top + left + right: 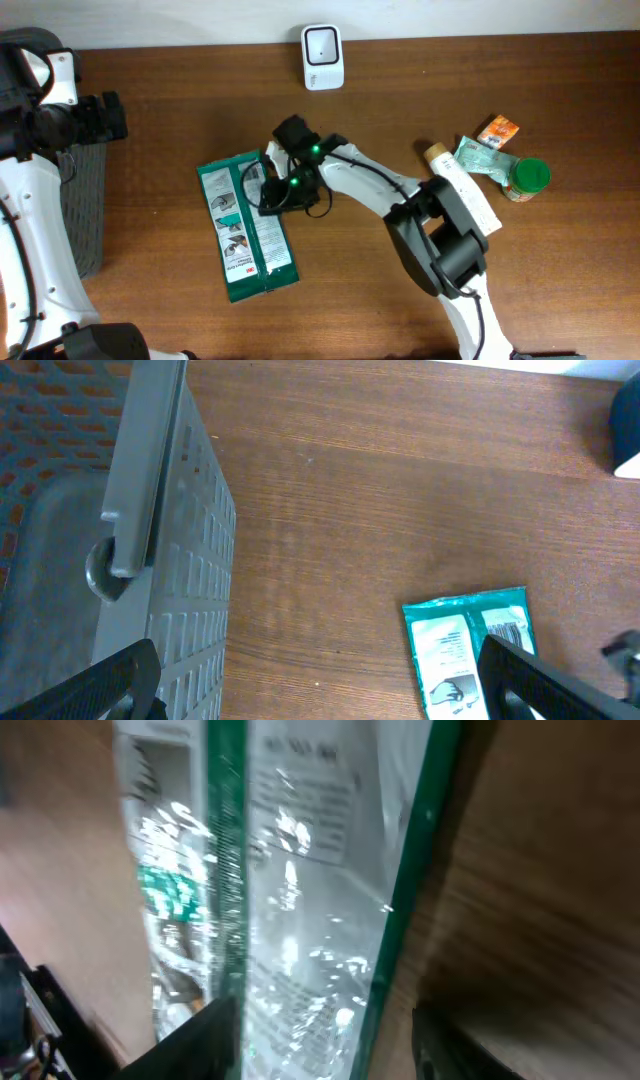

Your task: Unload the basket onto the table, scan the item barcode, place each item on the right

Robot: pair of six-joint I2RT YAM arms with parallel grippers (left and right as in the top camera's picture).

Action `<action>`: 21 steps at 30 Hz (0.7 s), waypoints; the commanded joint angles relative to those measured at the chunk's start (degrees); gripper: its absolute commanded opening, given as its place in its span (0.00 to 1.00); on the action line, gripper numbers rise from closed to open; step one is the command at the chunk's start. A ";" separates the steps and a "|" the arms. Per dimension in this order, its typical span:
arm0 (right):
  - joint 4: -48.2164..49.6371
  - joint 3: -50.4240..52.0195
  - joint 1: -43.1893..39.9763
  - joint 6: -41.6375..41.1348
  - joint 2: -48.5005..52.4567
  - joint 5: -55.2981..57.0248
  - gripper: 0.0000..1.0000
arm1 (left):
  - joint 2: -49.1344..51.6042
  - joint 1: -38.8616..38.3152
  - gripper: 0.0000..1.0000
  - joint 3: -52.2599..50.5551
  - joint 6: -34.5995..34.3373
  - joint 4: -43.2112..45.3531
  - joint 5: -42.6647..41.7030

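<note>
While the green packet (248, 228) lies on the desk (420, 100), our right hand (322, 1035) sits at its edge; we cannot tell its grip; our left hand (320, 685), well apart from the packet, gapes wide.

Shop-checkout mock-up: scanner (322, 57), basket (85, 215), packaged goods (484, 160) on wood.

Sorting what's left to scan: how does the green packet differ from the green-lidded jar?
The green packet is flat, rectangular and far larger; the green-lidded jar is small and round. The packet lies mid-table with the right gripper at its edge; the jar sits among other items at the right, untouched. Both are green.
</note>
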State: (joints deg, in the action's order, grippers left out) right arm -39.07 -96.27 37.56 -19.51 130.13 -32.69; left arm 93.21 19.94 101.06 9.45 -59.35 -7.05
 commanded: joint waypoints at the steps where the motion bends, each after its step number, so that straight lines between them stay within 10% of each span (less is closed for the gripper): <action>1: 0.87 -0.39 1.92 -0.35 3.13 2.62 0.52 | -0.66 0.09 0.99 0.35 0.72 0.07 -0.04; 4: 2.29 -0.39 4.17 -0.57 4.70 6.47 0.50 | -0.66 0.11 0.99 0.35 0.72 0.07 -0.04; 6: 2.84 -0.39 6.62 -2.56 6.34 12.44 0.09 | -0.66 0.11 0.99 0.35 0.72 0.07 -0.04; 7: 2.84 -0.39 6.84 -3.50 6.34 13.94 0.04 | -0.66 0.11 0.99 0.35 0.72 0.07 -0.04; 21: -7.63 -6.84 4.39 -1.75 5.99 13.68 0.04 | -0.66 0.11 0.99 0.35 0.72 0.07 -0.04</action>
State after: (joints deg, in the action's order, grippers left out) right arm -46.46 -102.87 42.35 -21.91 133.75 -21.87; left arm 93.21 19.94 101.06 9.45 -59.35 -7.07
